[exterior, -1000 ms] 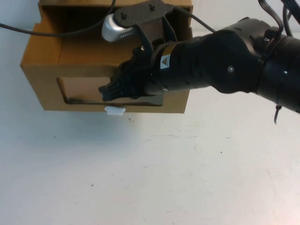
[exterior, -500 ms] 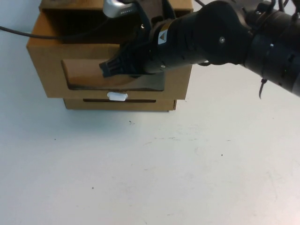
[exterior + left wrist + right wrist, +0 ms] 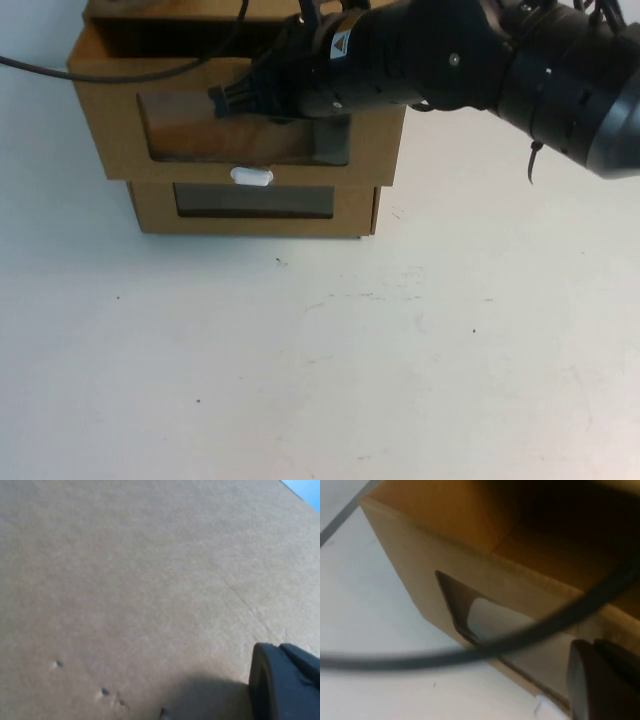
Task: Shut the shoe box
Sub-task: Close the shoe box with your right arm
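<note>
Brown shoe box [image 3: 110,140] lies crosswise (grippers [image 3: 224,100] [image 3: 285,682] beside it).

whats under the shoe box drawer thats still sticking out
A second brown box sits under the shoe box. The right pincer is at the window; the left pincer faces cardboard.

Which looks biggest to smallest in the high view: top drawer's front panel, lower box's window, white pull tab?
1. Shoe box front panel, largest; right gripper against it.
2. Lower box's window.
3. White pull tab, smallest.
Left gripper faces plain cardboard.
</note>
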You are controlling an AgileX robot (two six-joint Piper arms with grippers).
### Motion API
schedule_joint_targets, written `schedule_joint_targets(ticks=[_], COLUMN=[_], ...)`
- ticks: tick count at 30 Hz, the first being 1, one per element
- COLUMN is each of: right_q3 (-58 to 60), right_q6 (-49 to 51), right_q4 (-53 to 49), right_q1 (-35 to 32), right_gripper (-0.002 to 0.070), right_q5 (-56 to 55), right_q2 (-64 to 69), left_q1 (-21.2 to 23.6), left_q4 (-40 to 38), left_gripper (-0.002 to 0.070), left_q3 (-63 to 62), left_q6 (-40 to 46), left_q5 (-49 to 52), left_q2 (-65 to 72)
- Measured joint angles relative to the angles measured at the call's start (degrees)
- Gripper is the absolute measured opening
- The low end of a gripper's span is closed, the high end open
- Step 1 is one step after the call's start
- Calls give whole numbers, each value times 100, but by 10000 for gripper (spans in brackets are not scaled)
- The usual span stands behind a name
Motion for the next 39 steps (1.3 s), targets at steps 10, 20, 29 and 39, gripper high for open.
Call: schedule_joint_targets(ticks=[10, 20, 29, 39], right_q3=[-1045, -1324, -1374, -1372], right_q6=[0, -9, -9, -143], right_q4=[42, 451, 715, 828], right_q1=[-254, -475, -600, -714], right_gripper=[-11, -11, -11, -11], right_q5=[-34, -85, -310, -103], right_q2=[803, 1037, 1208, 1304], left_q1=[12, 12, 12, 24], left_q4=[-28, -43, -97, -131], left_gripper=[-5, -5, -6, -5], left_q3=[-9, -9, -9, -220], left_q6=[0, 0, 0, 99], left_q5=[0, -34, -46, 173], left_q2=[0, 12, 12, 54])
